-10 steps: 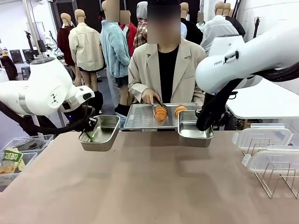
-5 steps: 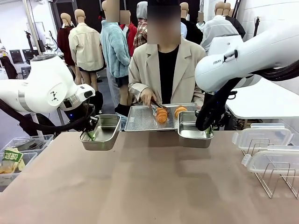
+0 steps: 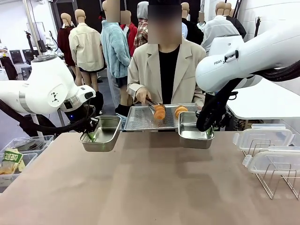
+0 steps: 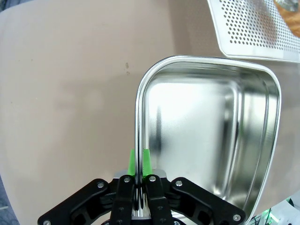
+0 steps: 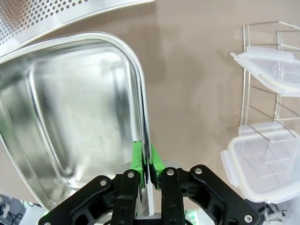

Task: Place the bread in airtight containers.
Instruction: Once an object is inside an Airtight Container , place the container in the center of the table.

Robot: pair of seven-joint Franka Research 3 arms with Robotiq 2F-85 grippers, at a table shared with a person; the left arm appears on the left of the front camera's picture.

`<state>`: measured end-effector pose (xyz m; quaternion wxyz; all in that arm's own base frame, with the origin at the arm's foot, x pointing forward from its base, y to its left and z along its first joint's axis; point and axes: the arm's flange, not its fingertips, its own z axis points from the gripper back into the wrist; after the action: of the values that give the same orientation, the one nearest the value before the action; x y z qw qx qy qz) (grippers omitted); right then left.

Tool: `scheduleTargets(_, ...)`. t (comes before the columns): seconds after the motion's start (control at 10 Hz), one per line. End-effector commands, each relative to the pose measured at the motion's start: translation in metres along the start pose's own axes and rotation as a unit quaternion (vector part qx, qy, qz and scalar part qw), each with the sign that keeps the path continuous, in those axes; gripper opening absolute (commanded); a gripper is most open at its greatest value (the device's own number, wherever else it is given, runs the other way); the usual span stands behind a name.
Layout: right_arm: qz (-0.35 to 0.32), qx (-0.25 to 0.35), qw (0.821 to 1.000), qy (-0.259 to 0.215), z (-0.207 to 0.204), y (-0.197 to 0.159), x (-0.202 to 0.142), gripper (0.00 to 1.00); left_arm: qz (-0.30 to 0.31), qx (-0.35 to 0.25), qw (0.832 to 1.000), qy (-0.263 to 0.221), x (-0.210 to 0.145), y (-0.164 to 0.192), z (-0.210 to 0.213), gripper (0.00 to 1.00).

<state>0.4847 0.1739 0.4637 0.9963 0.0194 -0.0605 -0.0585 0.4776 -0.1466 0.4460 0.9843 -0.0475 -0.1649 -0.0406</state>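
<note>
Jaws both clamped: L gripper (image 4: 139,161) on left steel pan (image 4: 206,131) rim, R gripper (image 5: 146,158) on right steel pan (image 5: 70,122) rim. Croissant (image 3: 159,112) in person's tongs (image 3: 152,104) over perforated tray (image 3: 138,119), table's (image 3: 150,187) 12 o'clock; 2nd croissant (image 3: 181,110) lies there.

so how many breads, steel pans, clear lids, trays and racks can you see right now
bread: 2
steel pan: 2
clear lid: 2
perforated tray: 1
wire rack: 1
total: 8
</note>
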Motion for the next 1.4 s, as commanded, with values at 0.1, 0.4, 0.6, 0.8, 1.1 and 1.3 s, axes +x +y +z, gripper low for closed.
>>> scheduleTargets(0.1,0.002,0.004,1.000,-0.009,-0.0003,-0.0008,-0.0009,0.00,-0.009,-0.001,1.000,-0.008,0.0026,0.0035,0.0034,0.00)
scheduleTargets(0.4,0.002,0.004,1.000,-0.009,-0.0003,-0.0008,-0.0009,0.00,-0.009,-0.001,1.000,-0.008,0.0026,0.0035,0.0034,0.00)
scheduleTargets(0.6,0.002,0.004,1.000,-0.009,-0.0003,-0.0008,-0.0009,0.00,-0.009,-0.001,1.000,-0.008,0.0026,0.0035,0.0034,0.00)
scheduleTargets(0.8,0.002,0.004,1.000,-0.009,-0.0003,-0.0008,-0.0009,0.00,-0.009,-0.001,1.000,-0.008,0.0026,0.0035,0.0034,0.00)
scheduleTargets(1.1,0.002,0.004,1.000,-0.009,-0.0003,-0.0008,-0.0009,0.00,-0.009,-0.001,1.000,-0.008,0.0026,0.0035,0.0034,0.00)
scheduleTargets(1.3,0.002,0.004,1.000,-0.009,-0.0003,-0.0008,-0.0009,0.00,-0.009,-0.001,1.000,-0.008,0.0026,0.0035,0.0034,0.00)
